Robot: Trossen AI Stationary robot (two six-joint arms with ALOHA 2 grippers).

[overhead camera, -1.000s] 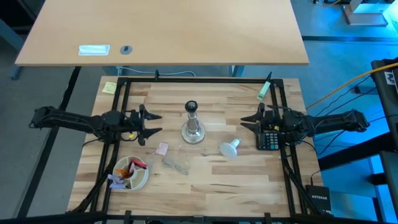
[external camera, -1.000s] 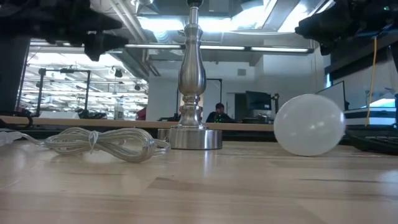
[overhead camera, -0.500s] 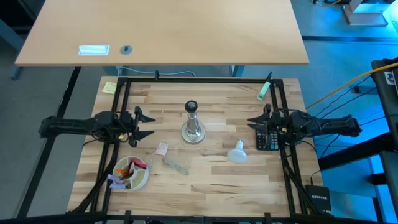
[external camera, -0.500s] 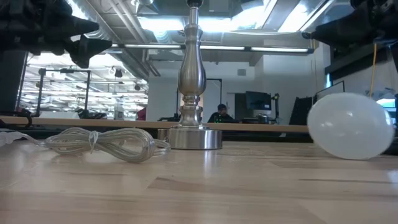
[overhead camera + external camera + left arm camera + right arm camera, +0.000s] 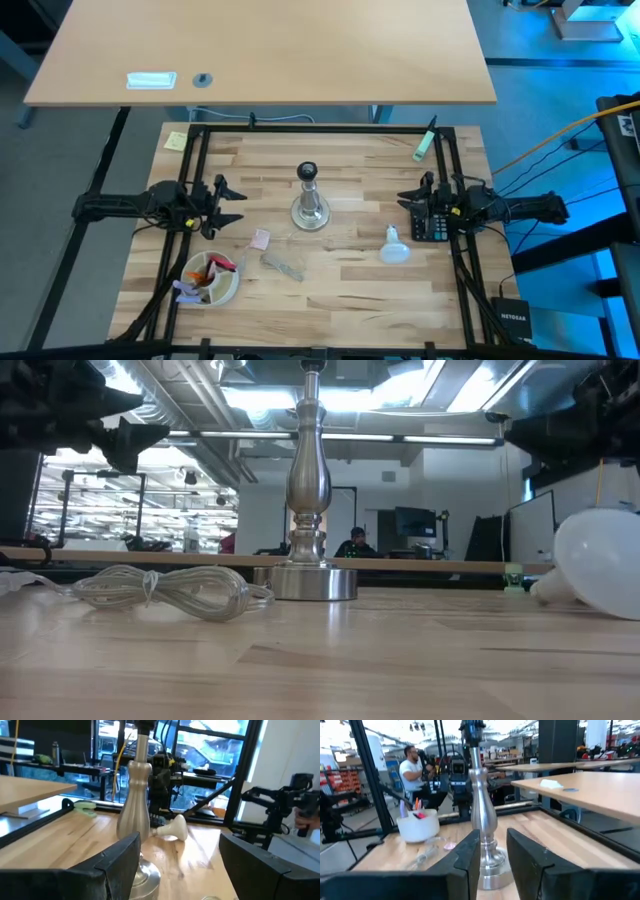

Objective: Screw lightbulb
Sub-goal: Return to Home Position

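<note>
The white lightbulb lies on its side on the wooden table, right of the silver stand and apart from it, with its narrow base toward the far edge. It also shows in the low view as the lightbulb. The stand stands upright on its round foot mid-table, its black socket on top. My left gripper hovers open near the table's left side, pointing level at the stand. My right gripper hovers near the right side, slightly open and holding nothing, also facing the stand.
A coiled clear cord and a small pink piece lie in front of the stand. A white bowl with small items sits near left. A black calculator lies under the right arm, and a green marker lies far right.
Both grippers have drawn back and sunk lower, the left toward the table's left edge and the right toward the right edge. The lightbulb has rolled along the table toward the right and near edges and turned, so that its base now points to the far edge.
</note>
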